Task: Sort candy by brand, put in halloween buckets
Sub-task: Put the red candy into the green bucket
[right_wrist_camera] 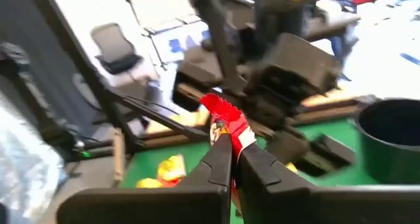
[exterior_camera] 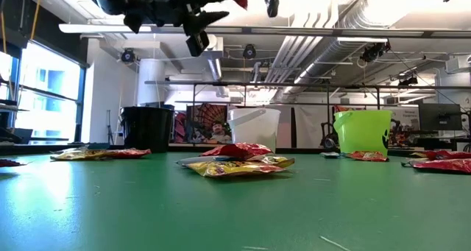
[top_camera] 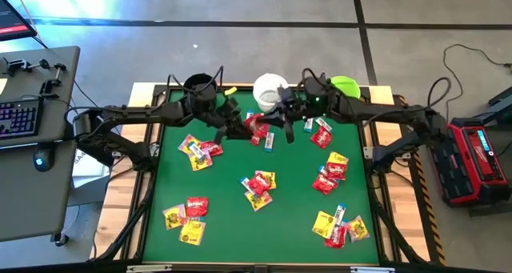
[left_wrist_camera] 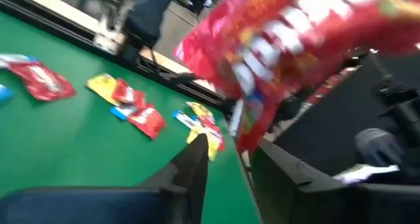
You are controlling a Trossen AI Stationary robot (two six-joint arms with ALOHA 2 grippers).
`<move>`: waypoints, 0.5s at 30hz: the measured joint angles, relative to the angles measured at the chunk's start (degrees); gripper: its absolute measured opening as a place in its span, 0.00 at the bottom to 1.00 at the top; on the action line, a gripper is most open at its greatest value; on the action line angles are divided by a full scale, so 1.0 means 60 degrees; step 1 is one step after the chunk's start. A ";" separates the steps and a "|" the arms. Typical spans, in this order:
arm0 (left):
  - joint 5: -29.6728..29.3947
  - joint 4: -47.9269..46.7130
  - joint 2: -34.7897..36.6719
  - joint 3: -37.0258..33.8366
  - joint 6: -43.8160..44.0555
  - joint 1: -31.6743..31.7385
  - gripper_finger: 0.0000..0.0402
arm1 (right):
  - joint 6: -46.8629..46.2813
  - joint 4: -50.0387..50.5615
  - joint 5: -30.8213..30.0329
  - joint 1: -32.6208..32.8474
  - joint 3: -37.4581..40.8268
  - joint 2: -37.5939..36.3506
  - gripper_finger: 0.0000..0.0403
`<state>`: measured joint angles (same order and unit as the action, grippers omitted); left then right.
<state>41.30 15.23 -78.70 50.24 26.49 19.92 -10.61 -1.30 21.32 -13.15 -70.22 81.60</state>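
Note:
A red candy packet (top_camera: 258,127) hangs in the air over the table's far middle, between my two grippers. My right gripper (right_wrist_camera: 235,145) reaches in from the table's right and is shut on it. My left gripper (left_wrist_camera: 230,145) comes from the left and stands open, with the packet (left_wrist_camera: 295,46) just past its fingertips. The black bucket (top_camera: 198,86), white bucket (top_camera: 270,89) and lime green bucket (top_camera: 346,86) stand on their bases in a row along the far edge. Red, yellow and white-and-blue candy (top_camera: 258,183) lies flat in loose clusters on the green table (top_camera: 224,225). My right gripper pinches one end of the red packet (right_wrist_camera: 226,122) between its two fingers, coming about level from the table's right side. The packet sticks out past the fingertips toward my left gripper, lifted clear of the table. My left gripper: I cannot tell whether its open fingers (left_wrist_camera: 197,158) touch the packet's lower corner (left_wrist_camera: 244,135).
Candy clusters lie at the near left (top_camera: 186,217), near right (top_camera: 340,226), right (top_camera: 330,173) and far left (top_camera: 198,151). A white-and-blue packet (top_camera: 270,140) lies under the grippers. Bare green cloth shows between clusters. A desk with a keyboard (top_camera: 18,117) stands left of the table.

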 joint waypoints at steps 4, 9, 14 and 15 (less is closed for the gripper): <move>-0.0855 -0.0064 0.0090 0.0000 -0.0745 0.0011 0.32 | 0.0468 0.2089 -0.1008 -0.0239 -0.0595 -0.0401 0.00; -0.2101 -0.0517 0.0168 0.0000 -0.1507 0.0011 0.34 | 0.0470 0.5137 -0.2766 -0.0858 -0.1176 -0.1203 0.00; -0.2782 -0.0892 0.0216 0.0000 -0.1865 0.0015 0.34 | -0.0411 0.7980 -0.4370 -0.2102 -0.1295 -0.1957 0.00; -0.2817 -0.0877 0.0216 0.0000 -0.1871 0.0015 0.34 | -0.0638 0.8514 -0.4673 -0.2406 -0.1295 -0.2046 0.00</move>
<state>24.40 9.97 -77.41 50.24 15.27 20.01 -14.44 49.78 -6.72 -27.59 -78.00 69.32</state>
